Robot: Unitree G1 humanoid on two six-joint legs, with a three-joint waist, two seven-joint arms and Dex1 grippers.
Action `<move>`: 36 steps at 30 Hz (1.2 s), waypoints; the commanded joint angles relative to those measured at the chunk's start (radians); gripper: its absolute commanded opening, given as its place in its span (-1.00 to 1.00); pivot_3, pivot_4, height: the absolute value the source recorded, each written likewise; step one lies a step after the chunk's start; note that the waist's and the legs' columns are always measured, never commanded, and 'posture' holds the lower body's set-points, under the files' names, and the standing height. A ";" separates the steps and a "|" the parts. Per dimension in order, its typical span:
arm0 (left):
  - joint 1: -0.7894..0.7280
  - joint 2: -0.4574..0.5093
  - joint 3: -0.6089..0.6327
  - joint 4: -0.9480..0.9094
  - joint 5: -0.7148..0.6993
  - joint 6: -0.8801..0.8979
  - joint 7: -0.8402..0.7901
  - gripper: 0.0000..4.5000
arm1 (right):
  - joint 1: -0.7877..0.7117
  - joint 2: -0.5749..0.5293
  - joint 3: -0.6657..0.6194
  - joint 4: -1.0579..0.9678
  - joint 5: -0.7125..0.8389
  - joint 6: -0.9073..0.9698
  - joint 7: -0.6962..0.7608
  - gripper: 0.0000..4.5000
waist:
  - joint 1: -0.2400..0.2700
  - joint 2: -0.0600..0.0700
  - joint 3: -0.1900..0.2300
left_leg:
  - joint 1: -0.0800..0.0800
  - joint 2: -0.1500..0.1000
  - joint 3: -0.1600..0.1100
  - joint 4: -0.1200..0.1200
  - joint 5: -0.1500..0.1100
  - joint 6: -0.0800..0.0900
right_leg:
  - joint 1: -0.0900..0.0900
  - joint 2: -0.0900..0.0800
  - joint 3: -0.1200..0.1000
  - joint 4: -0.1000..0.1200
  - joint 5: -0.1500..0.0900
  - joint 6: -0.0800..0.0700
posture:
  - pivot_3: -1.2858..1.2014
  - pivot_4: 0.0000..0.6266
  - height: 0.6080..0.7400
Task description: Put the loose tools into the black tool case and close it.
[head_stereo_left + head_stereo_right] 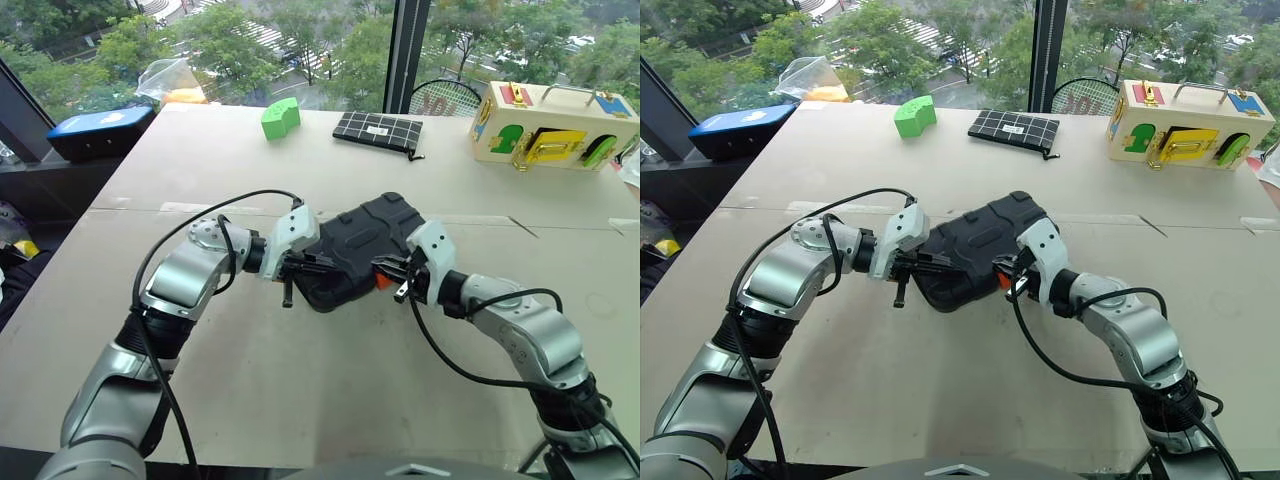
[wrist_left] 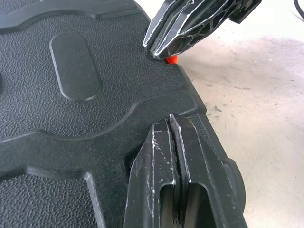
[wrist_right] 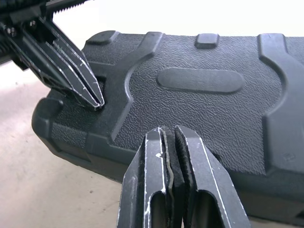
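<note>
The black tool case [image 1: 360,240] lies closed in the middle of the table, ribbed shell up. My left gripper [image 1: 308,266] is shut, its tips resting on the case's near left corner; the left wrist view shows them [image 2: 171,122] on the lid's edge. My right gripper [image 1: 388,268] is also shut, its tips on the near right edge beside the small orange latch [image 2: 170,59]. In the right wrist view its tips [image 3: 168,132] lie against the lid, with the left gripper [image 3: 97,102] across from them. Nothing is held by either. The loose tools are out of view.
Along the table's far side stand a green block [image 1: 280,118], a flat black gridded pouch [image 1: 378,130] and a wooden latch box [image 1: 555,125]. A blue-lidded dark box [image 1: 100,128] sits off the far left corner. Bare tabletop surrounds the case.
</note>
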 commanded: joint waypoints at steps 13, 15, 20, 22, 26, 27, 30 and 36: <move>0.042 0.008 -0.024 0.040 0.038 -0.055 0.005 -1.00 | 0.069 -0.028 0.009 -0.017 -0.014 0.044 -0.005 -0.97 | -0.004 -0.003 -0.002 | 0.001 0.000 0.000 0.000 0.000 0.000 | 0.000 0.000 0.000 -0.001 -0.002 -0.003 | 0.03 -0.52 1.00; 0.051 0.011 -0.023 0.067 0.043 -0.087 -0.003 -1.00 | 0.066 -0.028 0.003 -0.027 -0.011 0.051 -0.007 -0.97 | -0.004 -0.003 -0.002 | 0.001 0.000 0.000 0.000 0.000 0.000 | 0.000 0.000 0.000 -0.001 -0.002 -0.003 | 0.03 -0.52 1.00; 0.075 0.012 -0.023 0.164 0.061 -0.192 -0.023 -1.00 | 0.067 -0.038 -0.017 -0.064 0.007 0.074 0.000 -0.97 | -0.005 -0.003 -0.004 | 0.001 0.000 0.000 -0.001 0.000 0.000 | 0.000 0.000 0.000 -0.001 -0.002 -0.003 | 0.03 -0.52 1.00; 0.079 0.013 -0.021 0.192 0.065 -0.222 -0.031 -1.00 | 0.069 -0.042 -0.031 -0.083 0.022 0.092 0.003 -0.97 | -0.007 -0.002 -0.004 | 0.002 0.000 0.000 -0.001 0.000 0.000 | 0.000 0.000 0.000 -0.001 -0.002 -0.004 | 0.03 -0.52 1.00; 0.078 0.013 -0.018 0.236 0.070 -0.265 -0.046 -1.00 | 0.068 -0.054 -0.048 -0.108 0.040 0.115 0.004 -0.97 | -0.009 -0.001 -0.005 | 0.002 0.000 0.001 -0.001 0.000 0.000 | 0.000 -0.001 0.000 -0.001 -0.002 -0.004 | 0.03 -0.52 1.00; 0.078 0.013 -0.018 0.242 0.071 -0.272 -0.049 -1.00 | 0.067 -0.060 -0.049 -0.113 0.043 0.121 0.005 -0.97 | -0.009 -0.001 -0.005 | 0.002 0.000 0.001 -0.001 0.000 0.000 | 0.000 -0.001 0.001 -0.001 -0.002 -0.004 | 0.03 -0.52 1.00; 0.079 0.009 -0.020 0.253 0.074 -0.286 -0.051 -1.00 | 0.063 -0.067 -0.051 -0.119 0.047 0.128 0.009 -0.97 | -0.010 0.001 -0.005 | 0.002 0.000 0.001 -0.001 0.000 0.000 | 0.000 -0.001 0.001 -0.001 -0.002 -0.004 | 0.03 -0.52 1.00; 0.073 0.001 -0.027 0.234 0.075 -0.272 -0.040 -1.00 | 0.033 -0.020 -0.123 -0.184 0.138 0.150 0.015 -0.97 | -0.010 0.001 -0.004 | 0.002 0.000 0.001 -0.001 0.000 0.000 | 0.000 0.000 0.001 -0.001 -0.002 -0.004 | 0.03 -0.52 1.00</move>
